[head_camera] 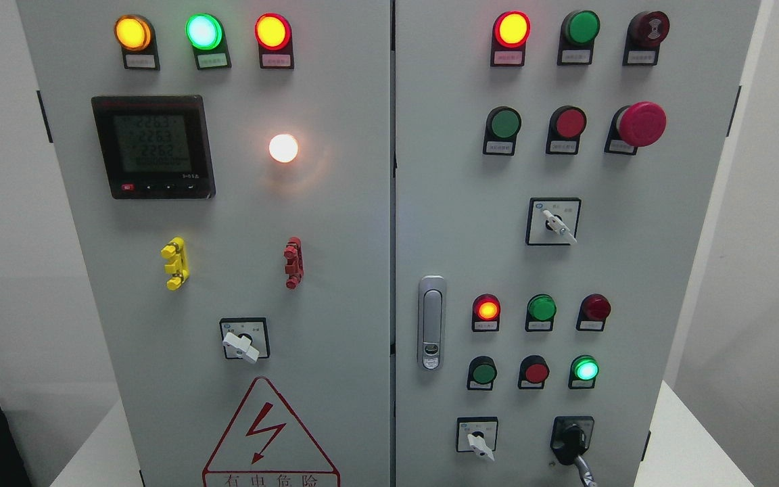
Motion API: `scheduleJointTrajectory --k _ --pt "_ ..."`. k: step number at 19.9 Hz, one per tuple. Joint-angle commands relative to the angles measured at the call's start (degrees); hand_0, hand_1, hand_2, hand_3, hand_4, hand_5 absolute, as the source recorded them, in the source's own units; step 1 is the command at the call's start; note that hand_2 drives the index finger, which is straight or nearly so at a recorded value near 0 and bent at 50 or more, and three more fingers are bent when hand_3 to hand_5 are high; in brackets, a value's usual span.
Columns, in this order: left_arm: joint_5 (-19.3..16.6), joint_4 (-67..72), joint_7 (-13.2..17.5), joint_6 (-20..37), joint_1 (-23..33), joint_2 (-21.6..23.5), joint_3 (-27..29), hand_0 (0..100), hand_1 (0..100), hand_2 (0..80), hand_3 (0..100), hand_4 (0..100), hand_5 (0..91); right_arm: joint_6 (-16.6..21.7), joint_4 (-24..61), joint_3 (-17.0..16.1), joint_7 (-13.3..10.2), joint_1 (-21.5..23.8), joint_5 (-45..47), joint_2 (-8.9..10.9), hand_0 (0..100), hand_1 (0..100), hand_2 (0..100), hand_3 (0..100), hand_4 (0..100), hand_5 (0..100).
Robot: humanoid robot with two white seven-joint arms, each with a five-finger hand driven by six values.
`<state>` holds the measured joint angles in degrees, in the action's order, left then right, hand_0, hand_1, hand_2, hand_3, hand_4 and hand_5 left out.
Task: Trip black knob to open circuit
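The black knob [571, 439] sits at the lower right of the right-hand cabinet door [443, 169], on a black plate, with its silver lever pointing down and to the right toward the picture's bottom edge. Neither of my hands shows in the head view. Nothing touches the knob.
The grey cabinet fills the view. A white selector switch [479, 443] sits just left of the knob, with rows of round lamps and push buttons [536, 371] above it. A red mushroom button [641, 124] juts out at upper right. A silver door latch [431, 322] stands near the seam.
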<state>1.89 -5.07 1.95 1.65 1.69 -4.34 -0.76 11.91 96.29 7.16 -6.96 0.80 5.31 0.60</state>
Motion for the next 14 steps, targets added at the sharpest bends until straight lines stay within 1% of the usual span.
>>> scheduleJointTrajectory --k 1,13,14 --pt "0.14 0.06 -0.02 -0.07 -0.02 -0.05 0.05 12 39 0.0 0 0 0.0 1.36 3.64 -0.3 1.68 -0.62 -0.12 0.1 58 76 0 100 100 94" --pt "0.14 0.06 -0.02 -0.07 -0.03 -0.05 0.05 12 39 0.0 0 0 0.0 1.36 3.2 -1.79 1.77 0.96 -0.12 0.01 58 76 0 100 100 94" --pt "0.14 0.06 -0.02 -0.07 -0.02 -0.05 0.05 12 39 0.0 0 0 0.0 1.36 3.2 -2.32 1.77 1.05 -0.04 0.01 58 77 0 100 100 94"
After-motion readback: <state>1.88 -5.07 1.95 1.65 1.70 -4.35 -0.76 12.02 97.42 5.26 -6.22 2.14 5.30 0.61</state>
